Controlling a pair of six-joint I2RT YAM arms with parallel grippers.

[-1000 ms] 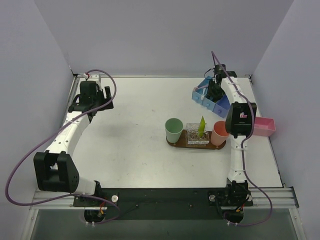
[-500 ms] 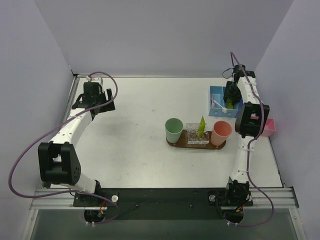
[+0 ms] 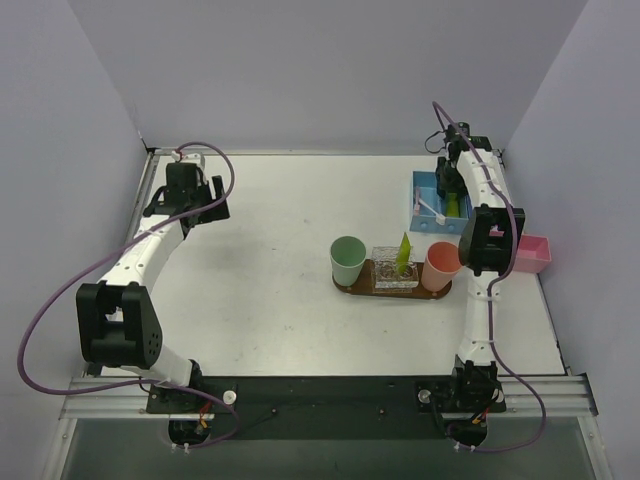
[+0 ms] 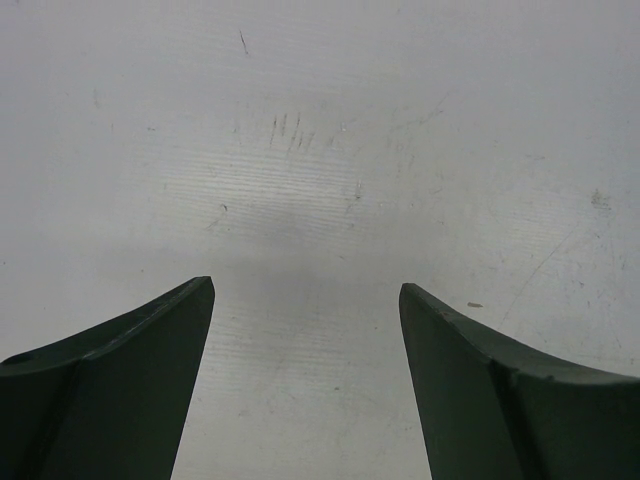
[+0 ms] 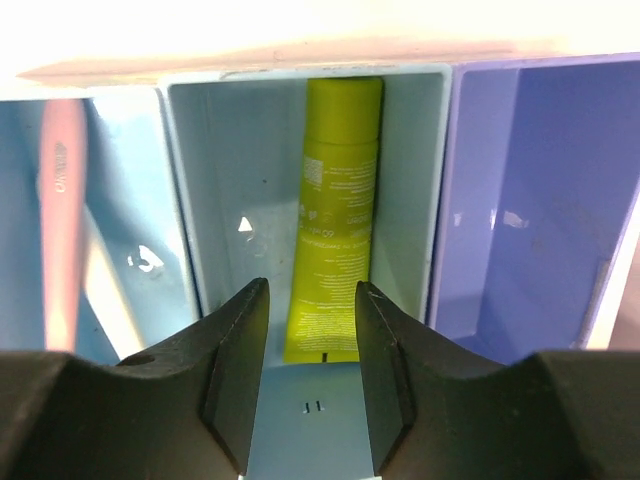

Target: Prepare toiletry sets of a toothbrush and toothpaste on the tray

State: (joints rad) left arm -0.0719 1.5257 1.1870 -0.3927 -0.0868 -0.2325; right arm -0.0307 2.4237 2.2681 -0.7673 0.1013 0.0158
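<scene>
Your right gripper (image 5: 312, 300) has its jaws partly apart just above the toothpaste (image 5: 335, 180) in the blue bin (image 5: 205, 200), gripping nothing. Your left gripper (image 4: 305, 290) is wide open over the table (image 4: 320, 120).

White arms (image 3: 152, 252), black joints (image 3: 117, 327), purple cables (image 3: 19, 365)

Visible: green cup (image 3: 347, 259), orange cup (image 3: 441, 265), blue bin (image 3: 424, 182), pink box (image 3: 535, 254).

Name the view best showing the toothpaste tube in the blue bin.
Right wrist: the lime-green flat toothpaste tube lies full-length in the middle compartment of the blue bin. Top external shows a green sliver; left wrist, only table.
</scene>
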